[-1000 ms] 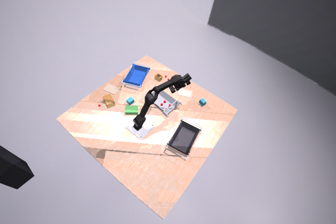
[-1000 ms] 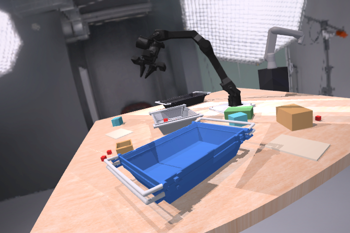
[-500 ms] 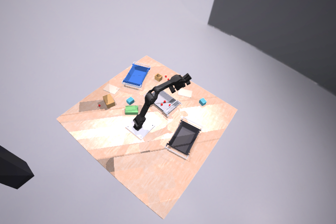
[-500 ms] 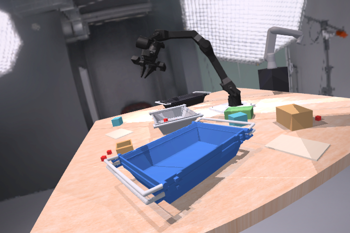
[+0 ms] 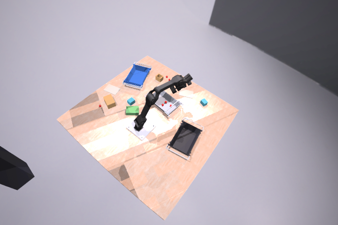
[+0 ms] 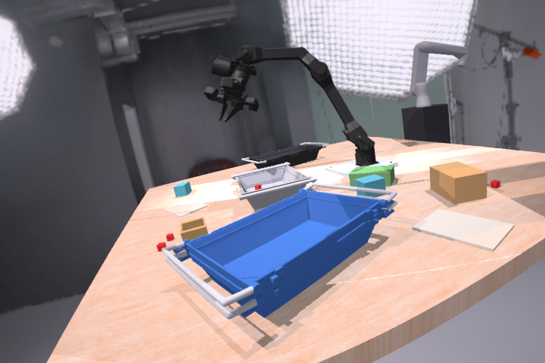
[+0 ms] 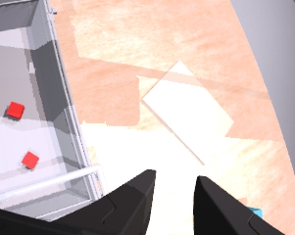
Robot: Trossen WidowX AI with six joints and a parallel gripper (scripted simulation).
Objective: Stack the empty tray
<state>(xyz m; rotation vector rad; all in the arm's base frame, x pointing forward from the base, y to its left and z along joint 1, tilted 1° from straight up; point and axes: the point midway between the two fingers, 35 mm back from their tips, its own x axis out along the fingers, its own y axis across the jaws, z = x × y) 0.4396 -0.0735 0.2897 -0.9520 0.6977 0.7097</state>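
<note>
Top, loaded tray: the grey tray (image 5: 171, 97) (image 6: 281, 191) (image 7: 64, 117) stands on the table (image 5: 158, 183) (image 6: 123, 274) (image 7: 108, 29), red blocks (image 5: 165, 101) (image 6: 257, 187) (image 7: 16, 111) inside.
Top, other trays: blue (image 5: 137, 75) (image 6: 277, 248) and black (image 5: 186, 138) (image 6: 288, 156) stand apart from it.
Exterior, gripper (image 5: 181, 86) (image 6: 222, 120) (image 7: 174, 183): high above the table, fingers pointing down.
Wrist, jaws: released, narrowly parted, grasping nothing.
Wrist, bar (image 7: 49, 183): spans the grey tray near one end.
Wrist, white slab (image 7: 186, 108): flat beside the tray.

No lettering, label, brand, number or sign can be read in the top, exterior or wrist view.
</note>
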